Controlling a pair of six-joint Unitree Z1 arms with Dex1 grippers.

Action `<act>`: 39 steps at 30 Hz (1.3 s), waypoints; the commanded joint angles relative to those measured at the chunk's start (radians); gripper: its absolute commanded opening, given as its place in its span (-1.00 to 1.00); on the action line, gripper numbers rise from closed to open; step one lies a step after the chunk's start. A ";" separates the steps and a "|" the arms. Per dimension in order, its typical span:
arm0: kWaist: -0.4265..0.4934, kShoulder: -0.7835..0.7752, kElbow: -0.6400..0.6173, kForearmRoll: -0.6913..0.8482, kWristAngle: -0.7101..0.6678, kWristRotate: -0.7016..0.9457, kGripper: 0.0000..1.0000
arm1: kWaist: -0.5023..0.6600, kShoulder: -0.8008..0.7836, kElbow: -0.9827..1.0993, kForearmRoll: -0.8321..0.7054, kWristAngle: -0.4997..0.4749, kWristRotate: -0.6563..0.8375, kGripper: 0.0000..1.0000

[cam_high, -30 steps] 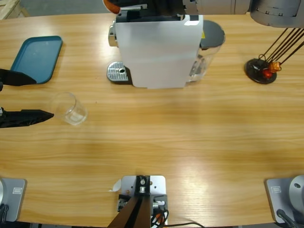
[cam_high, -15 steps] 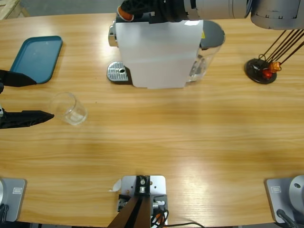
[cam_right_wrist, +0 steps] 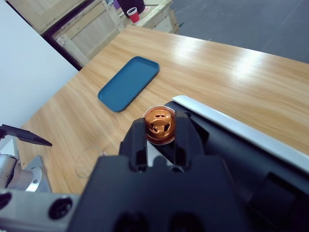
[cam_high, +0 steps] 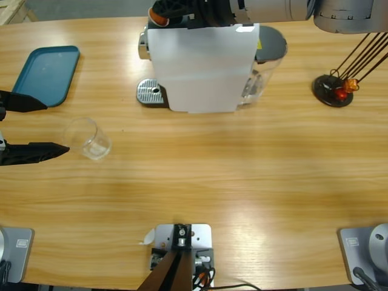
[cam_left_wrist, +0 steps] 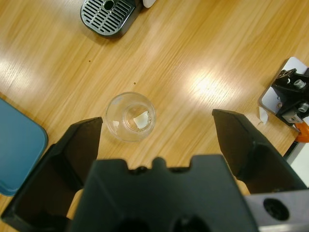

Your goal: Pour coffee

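An empty clear glass [cam_high: 88,138] stands on the table just beyond my left gripper [cam_high: 56,125], whose black jaws are open wide. The left wrist view looks down on the glass [cam_left_wrist: 130,116], which lies a little ahead of the open left gripper [cam_left_wrist: 157,121]. My right gripper [cam_high: 165,12] hangs over the top left of the white coffee machine [cam_high: 200,66]. It is shut on an orange capsule [cam_right_wrist: 160,124] held above the machine's dark top [cam_right_wrist: 231,130]. No coffee is in view.
The machine's metal drip grate [cam_high: 150,93] sticks out at its left foot. A blue tray [cam_high: 48,74] lies at the far left of the table. At the far right stands a black stand [cam_high: 333,88] with thin rods and orange capsules.
The right gripper has shifted a little to the right over the machine with the capsule in it, then held still. The left gripper and the glass have not moved.
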 commanded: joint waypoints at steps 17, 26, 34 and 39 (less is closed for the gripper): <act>-0.010 -0.017 0.044 -0.015 0.004 -0.017 0.98 | -0.013 0.014 -0.003 0.063 -0.083 0.009 1.00; -0.010 -0.017 0.039 -0.026 0.004 -0.021 0.98 | 0.057 0.008 -0.122 0.103 0.020 -0.061 0.41; -0.010 -0.052 0.033 -0.025 0.008 -0.019 0.98 | 0.208 -0.120 -0.049 0.158 -0.095 -0.060 0.26; -0.011 -0.068 0.030 -0.018 0.010 -0.008 0.98 | 0.266 -0.280 0.104 0.225 -0.203 -0.019 -0.10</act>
